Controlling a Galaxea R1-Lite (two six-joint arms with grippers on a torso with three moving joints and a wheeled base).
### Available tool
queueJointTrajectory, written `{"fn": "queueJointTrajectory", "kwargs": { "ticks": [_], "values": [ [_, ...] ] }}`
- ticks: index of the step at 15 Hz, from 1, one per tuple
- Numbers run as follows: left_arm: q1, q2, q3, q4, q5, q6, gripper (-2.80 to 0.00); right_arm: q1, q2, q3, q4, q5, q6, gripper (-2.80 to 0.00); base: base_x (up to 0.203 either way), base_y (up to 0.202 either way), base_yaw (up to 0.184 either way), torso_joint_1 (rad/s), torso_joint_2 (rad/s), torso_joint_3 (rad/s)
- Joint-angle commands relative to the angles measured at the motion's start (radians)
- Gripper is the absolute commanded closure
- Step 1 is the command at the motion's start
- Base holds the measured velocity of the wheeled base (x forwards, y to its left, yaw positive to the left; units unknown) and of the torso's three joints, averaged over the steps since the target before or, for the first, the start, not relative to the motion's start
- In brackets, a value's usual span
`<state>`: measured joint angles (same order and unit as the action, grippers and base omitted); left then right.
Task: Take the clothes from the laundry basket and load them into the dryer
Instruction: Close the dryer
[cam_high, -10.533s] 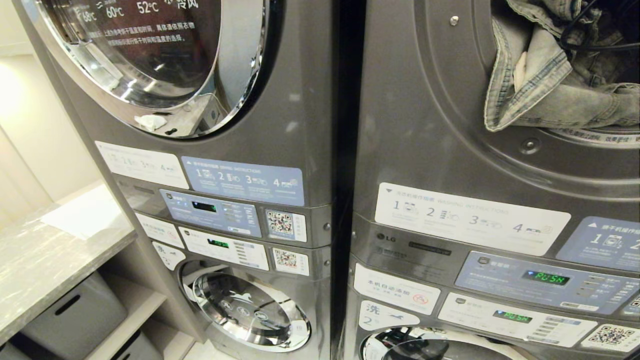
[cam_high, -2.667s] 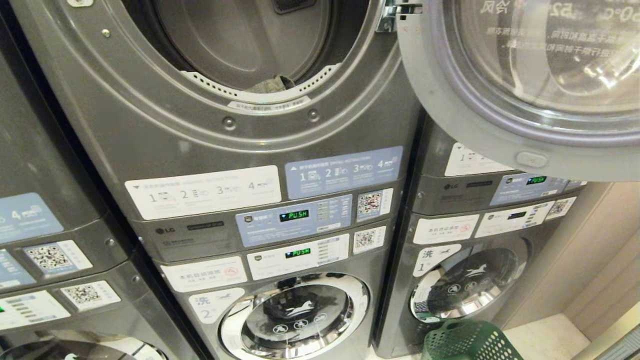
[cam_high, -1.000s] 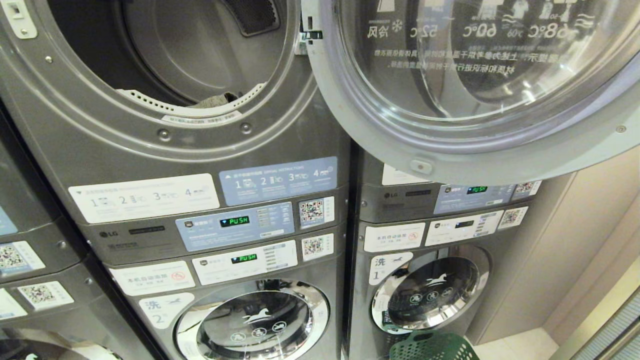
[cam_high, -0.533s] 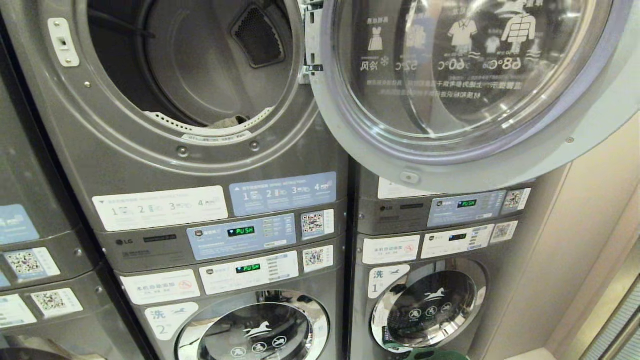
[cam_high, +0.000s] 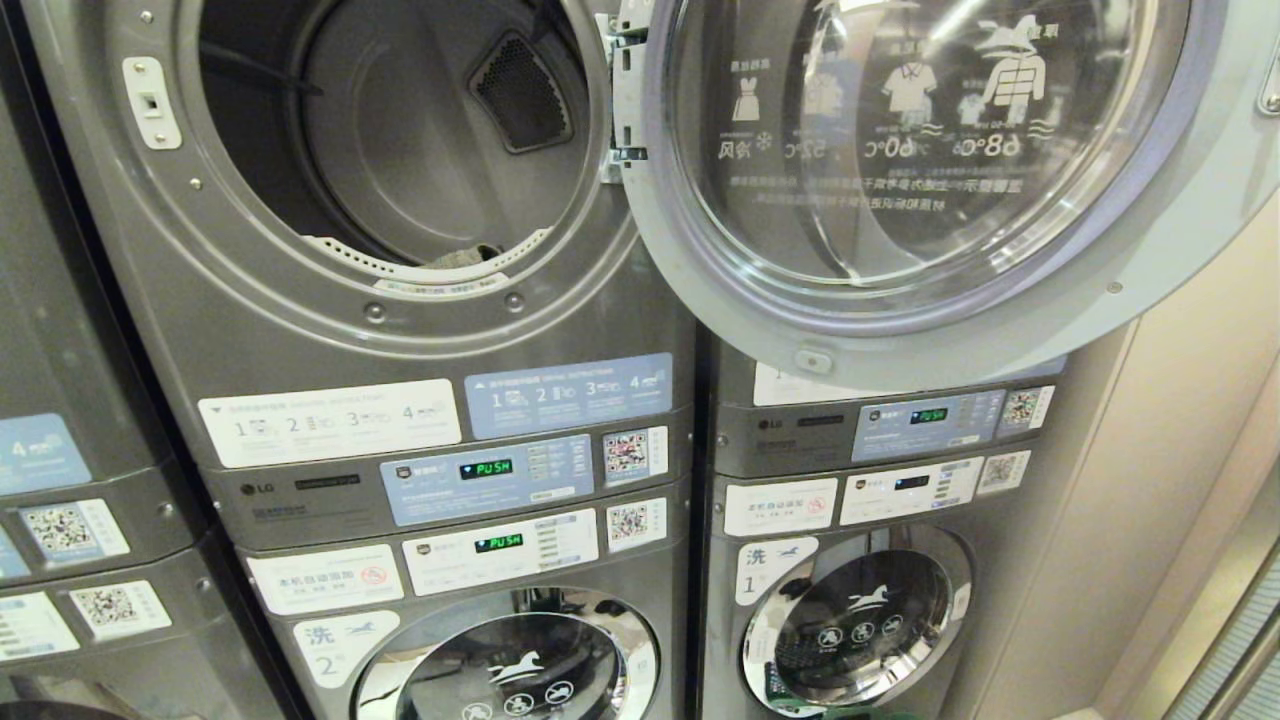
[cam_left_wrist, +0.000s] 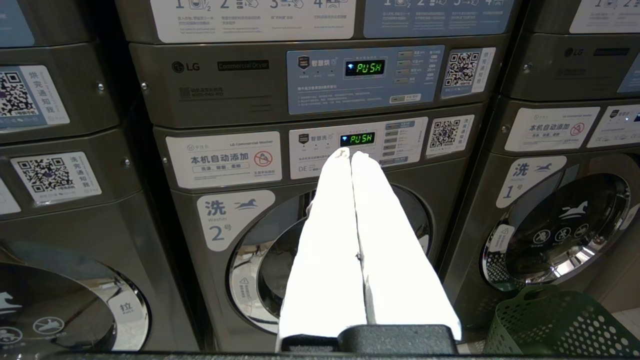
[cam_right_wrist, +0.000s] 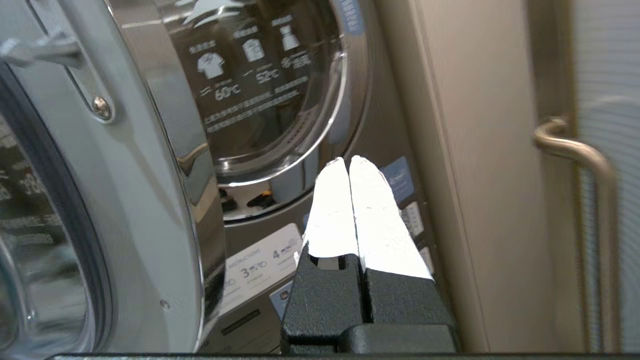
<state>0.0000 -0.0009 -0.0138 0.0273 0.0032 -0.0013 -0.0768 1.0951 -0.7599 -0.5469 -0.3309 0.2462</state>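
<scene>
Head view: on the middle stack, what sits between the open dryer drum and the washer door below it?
Instruction stickers and two control panels, both displays reading PUSH, separate the dryer drum from the washer door.

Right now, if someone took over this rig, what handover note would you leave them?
Left pincer: shut, empty, parked low facing the washer panels.
Right pincer: shut, empty, beside the open dryer door.
Dryer drum: open, a bit of cloth shows at its front lip.
Green laundry basket: on the floor by the right-hand washer; its contents are not visible.
Left: check the basket, load anything remaining.
</scene>
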Motion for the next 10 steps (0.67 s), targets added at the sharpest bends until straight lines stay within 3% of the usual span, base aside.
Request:
{"fn": "queueJointTrajectory", "kwargs": {
  "ticks": [1,10],
  "values": [
    [0.0,-0.001,0.0,0.0,0.0,0.0,0.0,-0.001,0.118,-0.021,-0.052,0.028,0.003,0.0,0.0,0.0,0.0,0.0,0.0,0.0],
    [0.0,-0.001,-0.002,0.005,0.0,0.003,0.0,0.0,0.187,-0.046,-0.097,0.225,0.027,0.0,0.0,0.0,0.0,0.0,0.0,0.0]
  ]
}}
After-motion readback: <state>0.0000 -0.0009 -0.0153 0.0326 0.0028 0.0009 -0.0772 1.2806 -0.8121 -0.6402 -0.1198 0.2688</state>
